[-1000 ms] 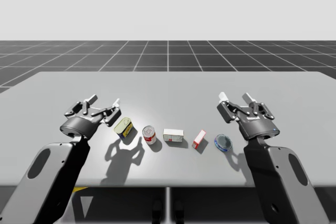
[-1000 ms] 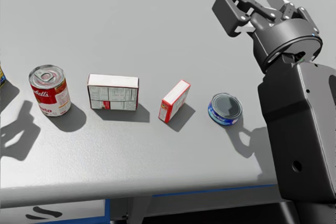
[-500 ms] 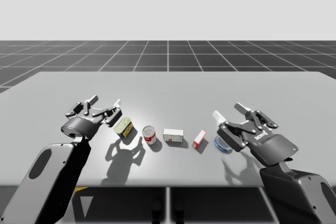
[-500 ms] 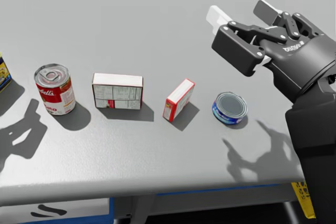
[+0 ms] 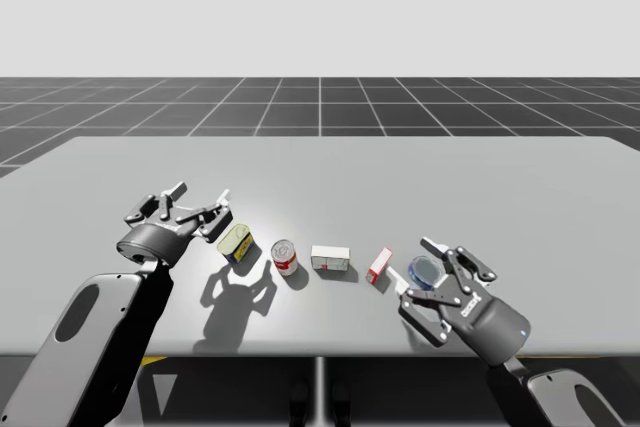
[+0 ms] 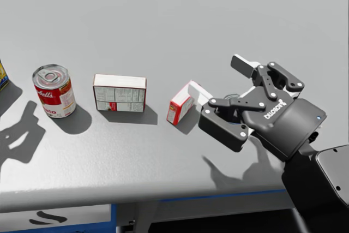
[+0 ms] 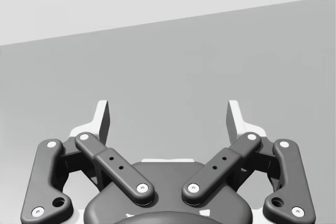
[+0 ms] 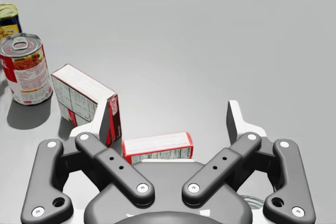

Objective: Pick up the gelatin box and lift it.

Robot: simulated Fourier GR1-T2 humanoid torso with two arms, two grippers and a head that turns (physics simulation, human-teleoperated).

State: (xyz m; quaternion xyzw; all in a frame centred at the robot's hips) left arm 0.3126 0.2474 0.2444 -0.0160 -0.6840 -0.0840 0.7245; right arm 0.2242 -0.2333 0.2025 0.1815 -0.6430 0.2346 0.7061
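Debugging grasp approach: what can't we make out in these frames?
Red box: right wrist view, base hidden behind right end effector.
Blue can: high view, partly covered by that end effector.
Yellow can: right wrist view, cut by frame edge, base behind red can.

Simulated test scene, rendered rather than a real room.
A plain grey tabletop [image 5: 400, 177] stands on a dark floor [image 5: 320, 107] ruled with a pale grid, which runs off toward 12 o'clock and ends at a flat, light backdrop [image 5: 320, 7]. A few groceries sit in one tidy row from 9 to 3 o'clock, like set-out samples: a rectangular yellow-and-blue tin [image 5: 236, 243], a red-and-white soup can [image 5: 285, 257], a white box [image 5: 331, 258], a small red-and-white box [image 5: 379, 264] and a flat blue can [image 5: 424, 269]. Surfaces are smooth and the shadows hard-edged.
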